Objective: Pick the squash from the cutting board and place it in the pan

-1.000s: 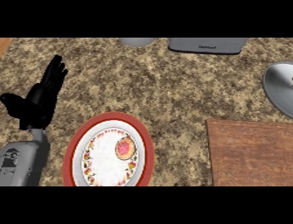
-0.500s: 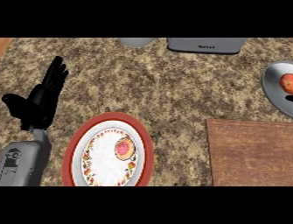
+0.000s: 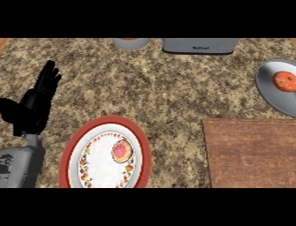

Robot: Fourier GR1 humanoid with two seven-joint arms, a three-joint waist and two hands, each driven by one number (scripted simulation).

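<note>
Granite-patterned worktop (image 3: 176, 88), head view only.

- Cutting board (image 3: 261, 154), brown wood, lower right. Its top is bare; no squash on it.
- Pan (image 3: 274, 95), grey and round, at the right edge, just above the board and partly cut by the edge of the view. One thing inside: the squash (image 3: 286, 81), a small orange-red round lying on the pan's floor, towards its upper half. Nothing else in the pan.
- Left hand (image 3: 32, 108), black, at the left side, well apart from board and pan. Fingers straight and pointing up, thumb out, holding nothing: released and resting.
- Right hand: only its black tip shows, over the pan at the right edge of the view; the rest is cut off.
- Plate (image 3: 95, 159), red rim, white middle, lower centre between the left hand and the board. Has a ring of small coloured marks and a pink-red spot near its middle; cannot tell whether that is printed pattern or food.
- Top edge: a grey cup (image 3: 130, 43), mostly cut off, contents unclear; beside it a grey box (image 3: 199, 45) with a small label, unreadable.

Progress, as I judge it: squash is off the board and in the pan, nothing grips it. The placing looks done; no step appears to be left.
</note>
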